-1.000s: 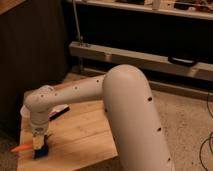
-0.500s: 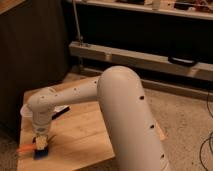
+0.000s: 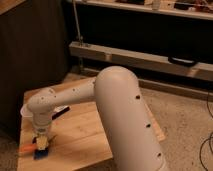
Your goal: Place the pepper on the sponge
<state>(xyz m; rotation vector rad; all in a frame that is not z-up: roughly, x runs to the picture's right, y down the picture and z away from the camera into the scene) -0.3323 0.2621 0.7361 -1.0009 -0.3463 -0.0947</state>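
At the table's (image 3: pixel 90 125) front-left corner, the gripper (image 3: pixel 41 143) is closed, apparently on the pepper (image 3: pixel 26 148), just above the sponge (image 3: pixel 40 154); centre the pepper before release.

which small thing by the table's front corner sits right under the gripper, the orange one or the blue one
The blue sponge: it lies directly below the gripper, while the orange pepper sticks out to the side of it.

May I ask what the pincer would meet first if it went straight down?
Pointing down over the near edge of the table, seemingly shut on the pepper, the pincer would likely meet the sponge beneath.
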